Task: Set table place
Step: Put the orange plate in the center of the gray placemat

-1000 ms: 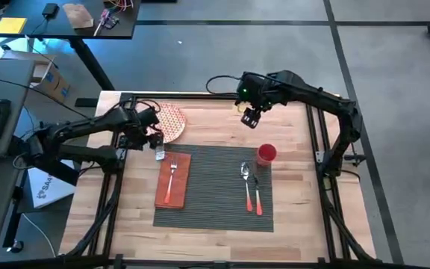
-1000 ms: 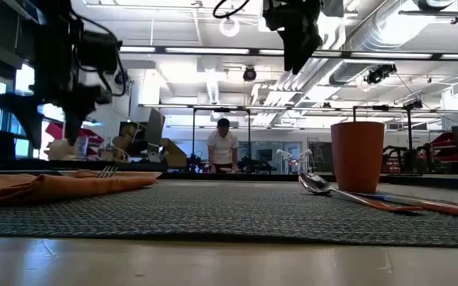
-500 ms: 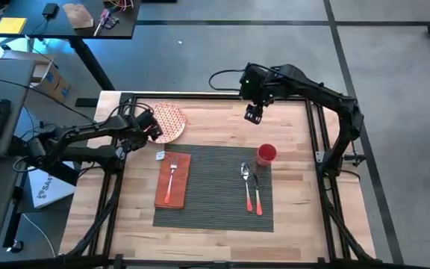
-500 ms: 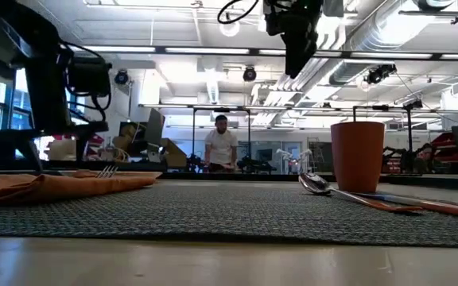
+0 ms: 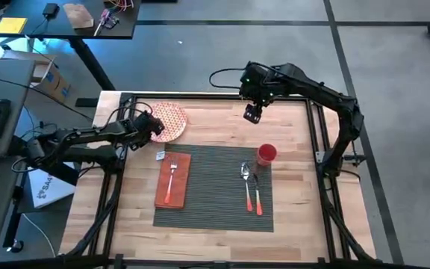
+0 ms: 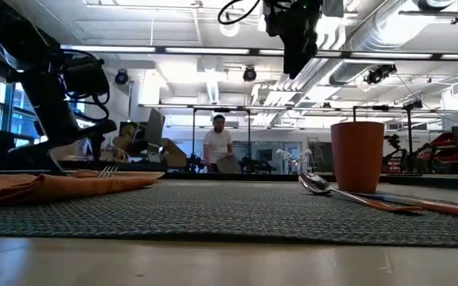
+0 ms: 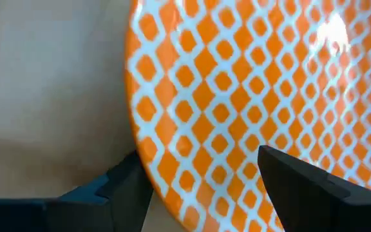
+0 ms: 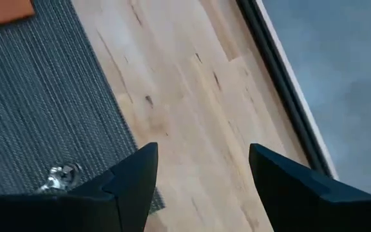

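While the left gripper (image 5: 154, 125) is sitting at the near rim of the round orange-patterned plate (image 5: 170, 122), its two dark fingers (image 7: 301, 187) are standing apart on either side of that rim, one over the patterned face and one over the bare wood beside it; whether they are pressing on the plate cannot be told. The plate is lying on the light wooden worktop (image 5: 215, 119), off the dark grey ribbed placemat (image 5: 215, 187) and just beyond its far left corner.

The right gripper (image 5: 253, 113) is hanging in the air above the far side of the worktop, beyond the placemat, with its fingers (image 8: 131, 183) spread wide and carrying nothing.

The placemat is lying flat in the middle of the worktop. On its left part an orange folded napkin (image 5: 173, 180) is resting with a fork (image 5: 171, 179) on top. On its right part a spoon (image 5: 246, 183) and a knife (image 5: 257, 194) are lying side by side, and a red cup (image 5: 266, 154) is standing upright at the far right corner, just beyond them.

In the room behind the worktop, a person (image 6: 219, 148) is standing far off.
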`<action>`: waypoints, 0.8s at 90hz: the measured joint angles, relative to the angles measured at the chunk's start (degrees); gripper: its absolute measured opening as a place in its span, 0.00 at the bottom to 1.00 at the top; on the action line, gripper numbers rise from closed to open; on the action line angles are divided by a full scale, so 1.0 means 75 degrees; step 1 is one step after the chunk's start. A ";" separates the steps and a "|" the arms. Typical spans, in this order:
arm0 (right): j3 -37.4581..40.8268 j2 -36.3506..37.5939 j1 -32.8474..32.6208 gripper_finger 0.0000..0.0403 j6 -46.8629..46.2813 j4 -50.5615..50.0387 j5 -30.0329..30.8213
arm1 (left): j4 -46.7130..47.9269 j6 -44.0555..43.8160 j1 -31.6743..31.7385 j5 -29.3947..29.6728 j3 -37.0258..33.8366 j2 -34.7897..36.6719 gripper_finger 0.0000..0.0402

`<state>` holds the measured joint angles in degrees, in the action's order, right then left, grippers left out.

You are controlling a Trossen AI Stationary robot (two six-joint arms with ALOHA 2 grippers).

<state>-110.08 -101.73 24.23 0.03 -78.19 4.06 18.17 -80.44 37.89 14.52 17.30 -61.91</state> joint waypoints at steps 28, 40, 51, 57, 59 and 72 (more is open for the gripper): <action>0.0000 0.0000 0.0000 0.56 -0.0956 -0.0003 -0.1054 | -0.2441 -0.0578 0.0223 0.0974 -0.1088 -0.0121 0.48; 0.0000 0.0000 -0.0057 0.56 -0.1312 -0.0014 -0.1374 | -0.2751 -0.0328 0.0235 0.1122 -0.1116 -0.0139 0.40; 0.0000 0.0000 -0.0180 0.56 -0.1425 -0.0026 -0.1429 | -0.2827 -0.0247 0.0269 0.1168 -0.1125 -0.0173 0.31; 0.0000 0.0000 -0.0259 0.56 -0.1427 -0.0026 -0.1429 | -0.2820 -0.0309 0.0271 0.1197 -0.1125 -0.0195 0.25; 0.0000 0.0000 -0.0286 0.56 -0.1428 -0.0026 -0.1429 | -0.2815 -0.0340 0.0271 0.1201 -0.1125 -0.0203 0.23; 0.0000 0.0000 -0.0452 0.56 -0.1428 -0.0026 -0.1435 | -0.3037 -0.0744 0.0277 0.1224 -0.1121 -0.0249 0.05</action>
<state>-110.08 -101.73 20.84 -10.68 -78.39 -6.70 -4.60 -86.03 39.97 23.70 8.89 -63.78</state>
